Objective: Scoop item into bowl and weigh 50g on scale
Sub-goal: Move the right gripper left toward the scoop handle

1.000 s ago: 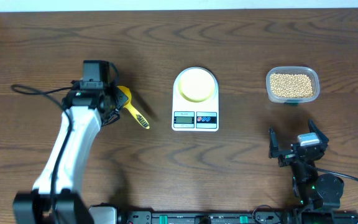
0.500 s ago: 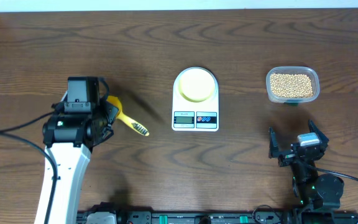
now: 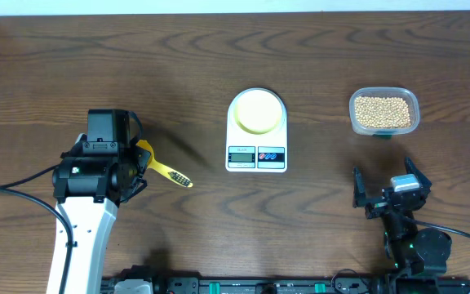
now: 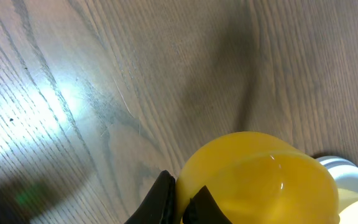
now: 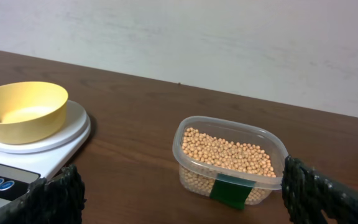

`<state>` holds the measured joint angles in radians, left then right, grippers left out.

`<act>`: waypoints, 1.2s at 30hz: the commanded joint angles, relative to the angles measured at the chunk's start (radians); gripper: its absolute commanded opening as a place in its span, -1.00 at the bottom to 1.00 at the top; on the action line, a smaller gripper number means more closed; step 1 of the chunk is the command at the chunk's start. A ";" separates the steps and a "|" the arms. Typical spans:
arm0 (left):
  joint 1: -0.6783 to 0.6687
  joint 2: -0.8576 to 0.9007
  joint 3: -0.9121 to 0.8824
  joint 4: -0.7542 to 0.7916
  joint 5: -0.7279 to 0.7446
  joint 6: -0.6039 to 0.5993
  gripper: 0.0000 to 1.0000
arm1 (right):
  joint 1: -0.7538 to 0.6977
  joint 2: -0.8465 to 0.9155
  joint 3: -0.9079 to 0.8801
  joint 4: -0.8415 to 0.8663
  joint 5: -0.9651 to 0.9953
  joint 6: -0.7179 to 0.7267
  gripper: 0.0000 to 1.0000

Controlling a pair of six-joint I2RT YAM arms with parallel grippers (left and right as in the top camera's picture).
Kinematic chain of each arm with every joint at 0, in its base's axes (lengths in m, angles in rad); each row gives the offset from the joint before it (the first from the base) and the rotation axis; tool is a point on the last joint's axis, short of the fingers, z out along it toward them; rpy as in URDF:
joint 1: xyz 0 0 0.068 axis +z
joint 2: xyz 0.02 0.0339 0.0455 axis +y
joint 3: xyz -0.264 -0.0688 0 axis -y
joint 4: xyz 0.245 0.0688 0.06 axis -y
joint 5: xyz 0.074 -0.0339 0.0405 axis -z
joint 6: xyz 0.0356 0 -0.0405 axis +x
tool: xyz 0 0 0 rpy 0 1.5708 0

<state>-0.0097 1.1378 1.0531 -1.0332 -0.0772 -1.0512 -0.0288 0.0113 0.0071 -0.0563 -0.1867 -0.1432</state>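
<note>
Left jaws pinching yellow spoon (image 3: 166, 171), dark wooden table (image 3: 235, 49), pale wall (image 5: 229, 37)

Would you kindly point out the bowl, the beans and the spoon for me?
bowl (image 5: 33, 121), right wrist view, its wall.
beans (image 5: 229, 152), right wrist view, middle of the heap.
spoon (image 3: 166, 171), overhead view, its handle.
</note>
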 commanded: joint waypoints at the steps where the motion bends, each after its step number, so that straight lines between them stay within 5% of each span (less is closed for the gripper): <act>1: -0.002 -0.006 -0.010 -0.006 -0.021 -0.013 -0.86 | 0.003 -0.003 -0.001 -0.003 -0.008 -0.011 0.98; 6: -0.002 -0.006 -0.010 -0.006 -0.020 -0.013 -0.88 | 0.003 -0.003 -0.001 -0.003 -0.061 0.217 0.98; 11: -0.002 -0.006 -0.010 -0.006 -0.017 -0.024 -0.86 | 0.005 -0.001 -0.001 0.003 -0.146 0.859 0.99; 15: -0.002 -0.006 -0.010 -0.006 -0.010 -0.025 -0.86 | 0.004 -0.001 -0.001 0.011 -0.358 1.174 0.98; 22: -0.002 -0.006 -0.010 -0.007 -0.010 -0.024 -0.86 | 0.004 -0.001 -0.001 0.011 -0.454 1.278 0.99; 26: -0.002 -0.006 -0.010 -0.010 -0.010 -0.025 -0.85 | 0.004 -0.001 -0.001 0.024 -0.425 1.115 0.98; 36: -0.002 -0.006 -0.010 -0.015 -0.009 -0.025 -0.85 | 0.003 0.181 0.089 -0.114 -0.395 1.072 0.98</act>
<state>-0.0097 1.1378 1.0531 -1.0416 -0.0776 -1.0706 -0.0288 0.1123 0.0349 -0.1135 -0.5949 0.9813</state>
